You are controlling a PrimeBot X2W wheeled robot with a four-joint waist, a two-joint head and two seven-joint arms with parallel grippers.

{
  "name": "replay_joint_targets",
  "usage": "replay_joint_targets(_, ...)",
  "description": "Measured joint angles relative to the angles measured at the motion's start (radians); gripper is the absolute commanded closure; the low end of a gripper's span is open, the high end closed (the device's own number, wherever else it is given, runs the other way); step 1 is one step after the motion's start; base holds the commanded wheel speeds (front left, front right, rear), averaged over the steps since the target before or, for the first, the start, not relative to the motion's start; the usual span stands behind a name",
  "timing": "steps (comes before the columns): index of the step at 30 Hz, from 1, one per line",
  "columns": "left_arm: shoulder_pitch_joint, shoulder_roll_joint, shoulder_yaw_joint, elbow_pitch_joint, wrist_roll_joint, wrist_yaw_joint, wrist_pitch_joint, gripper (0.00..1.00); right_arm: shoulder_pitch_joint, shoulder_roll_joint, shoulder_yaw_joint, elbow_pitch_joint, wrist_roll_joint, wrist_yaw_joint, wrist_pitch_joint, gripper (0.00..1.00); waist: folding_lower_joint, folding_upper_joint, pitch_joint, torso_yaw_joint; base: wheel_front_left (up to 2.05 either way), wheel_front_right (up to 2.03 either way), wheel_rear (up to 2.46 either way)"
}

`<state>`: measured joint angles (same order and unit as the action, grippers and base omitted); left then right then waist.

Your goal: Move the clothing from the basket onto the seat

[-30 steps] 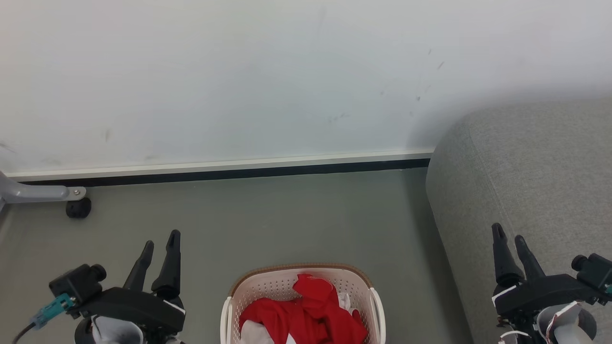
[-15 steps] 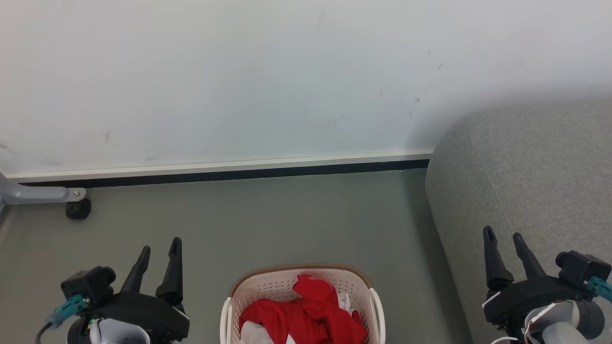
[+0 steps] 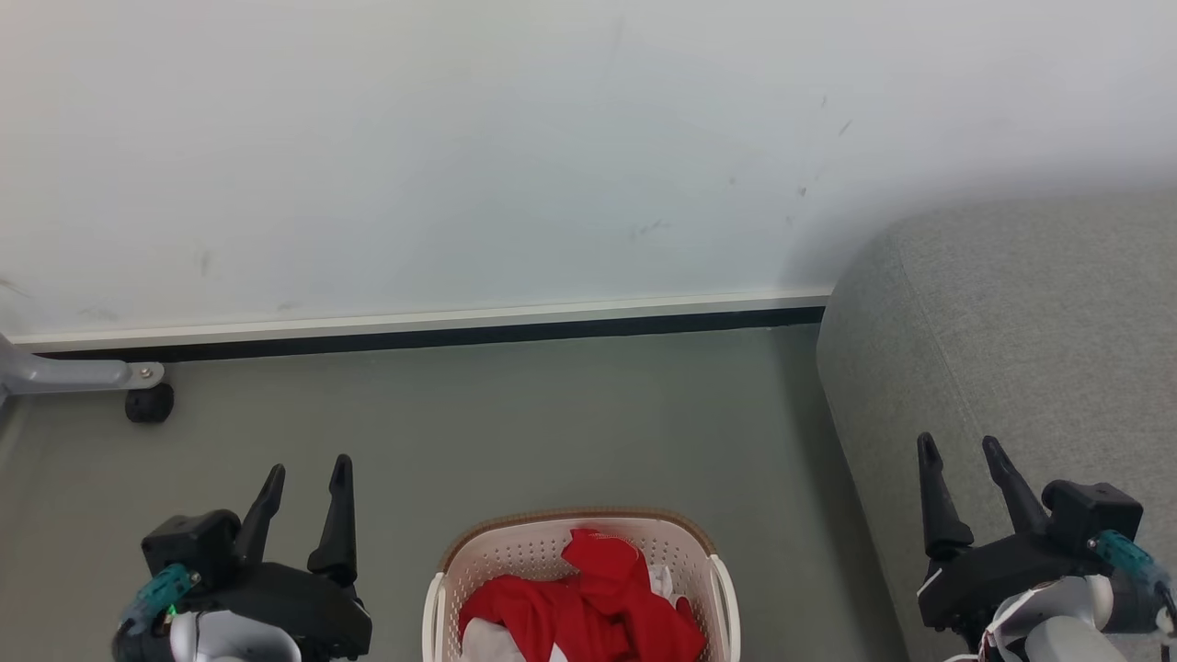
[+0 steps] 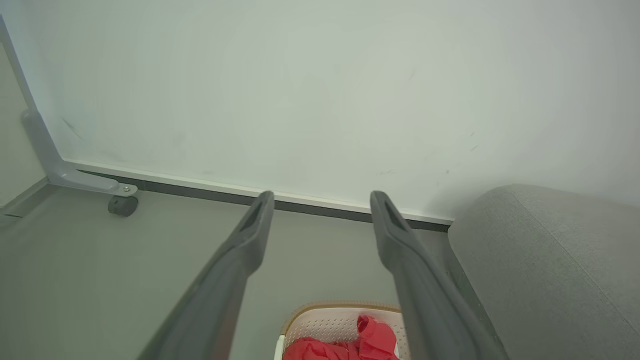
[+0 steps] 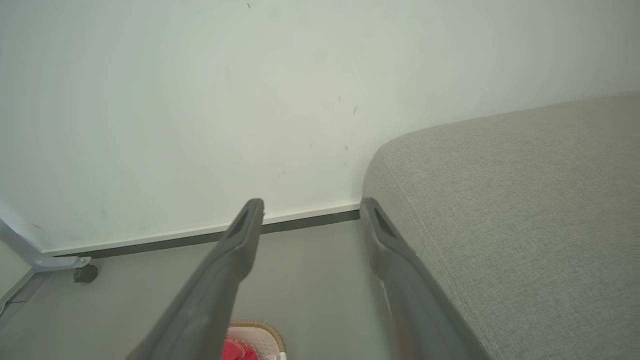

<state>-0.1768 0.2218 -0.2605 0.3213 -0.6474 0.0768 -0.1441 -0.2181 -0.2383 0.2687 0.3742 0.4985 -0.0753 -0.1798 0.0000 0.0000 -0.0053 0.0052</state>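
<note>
- Clothing (image 3: 588, 609), a crumpled red fabric garment with white patches, is in neither of my tools. The left gripper (image 3: 308, 469), with two long dark fingers, sits at the lower left of the head view, spread with nothing between the fingers.
- The right gripper (image 3: 958, 443), of the same build, sits at the lower right, likewise spread and empty.
- I judge both are held wide and apart so either can drop onto the clothing. The reach has not begun.
- Between them, at bottom centre, stands the cream-white perforated plastic basket with a brown woven-look rim (image 3: 579, 515). The clothing lies heaped inside it.
- The large light-grey upholstered seat (image 3: 1011, 313) takes the right side, near the basket. I take it they are close to keep the carry short.
- Count: two grippers, one basket, one seat, one garment I can make out. I cannot tell if more lies beneath.
- At middle left, one black caster wheel (image 3: 149, 403) sits under a grey metal leg (image 3: 74, 372).
</note>
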Motion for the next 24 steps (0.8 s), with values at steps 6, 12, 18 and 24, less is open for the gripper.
replay_joint_targets(6, -0.001, 0.009, -0.011, 0.006, 0.055, 0.013, -0.009, 0.0, -0.007, -0.003, 0.021, 0.014, -0.056, -0.006, -0.026, 0.0, 0.0, 0.0, 0.0, -0.001, 0.0, 0.0, 0.0)
replay_joint_targets(12, -0.006, 0.021, -0.03, 0.013, 0.118, 0.03, -0.018, 0.0, -0.02, -0.014, 0.042, 0.021, -0.115, -0.014, -0.047, 0.0, 0.0, 0.0, 0.0, -0.001, 0.0, 0.0, 0.0)
replay_joint_targets(18, -0.006, 0.021, -0.042, 0.012, 0.161, 0.038, -0.025, 0.0, -0.022, -0.018, 0.052, 0.029, -0.141, -0.018, -0.059, 0.0, 0.0, 0.0, -0.001, 0.002, 0.0, 0.0, 0.0)
replay_joint_targets(24, -0.006, 0.021, -0.035, 0.012, 0.161, 0.039, -0.024, 0.0, -0.023, -0.018, 0.048, 0.034, -0.138, -0.018, -0.059, 0.0, 0.0, 0.0, 0.0, 0.004, 0.0, 0.0, 0.0)
